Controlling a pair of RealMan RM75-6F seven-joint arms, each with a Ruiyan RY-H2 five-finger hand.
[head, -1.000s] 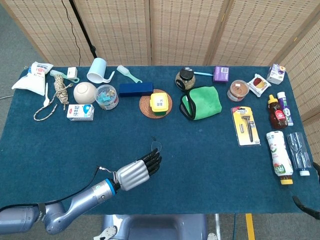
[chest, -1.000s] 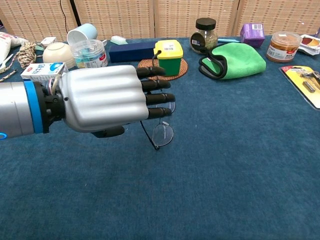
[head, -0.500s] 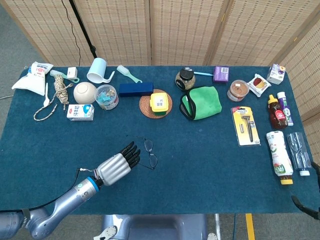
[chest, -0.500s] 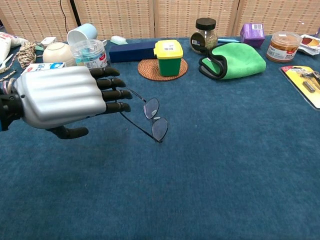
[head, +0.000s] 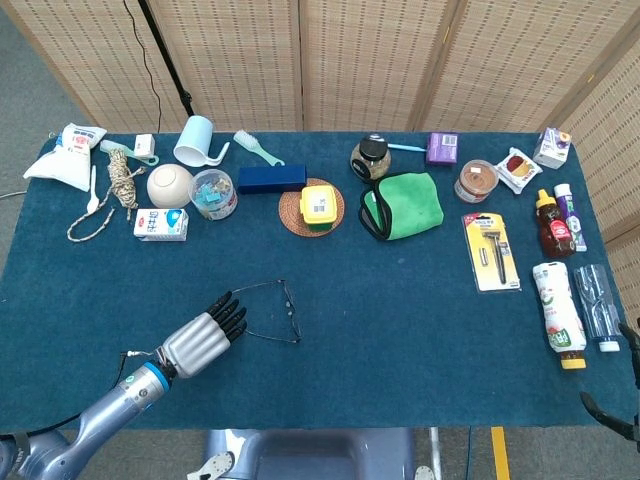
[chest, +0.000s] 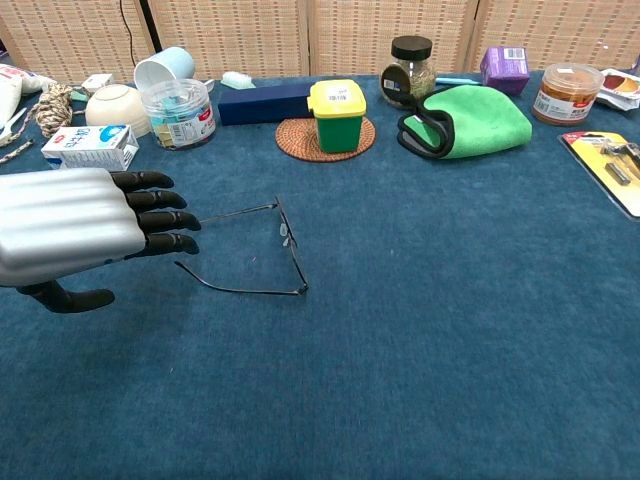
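Here, left hand (chest: 75, 228) empty, fingers spread beside thin wire-framed glasses (chest: 262, 250) on blue surface (chest: 450, 330); risk: snagging a temple arm, dragging the frame.

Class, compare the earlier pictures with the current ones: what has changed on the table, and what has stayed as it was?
The left robot hand drew back toward the left, uncovering the glasses, which now lie free with their temples unfolded, just off its fingertips. The yellow container, green cloth and other items stayed put.
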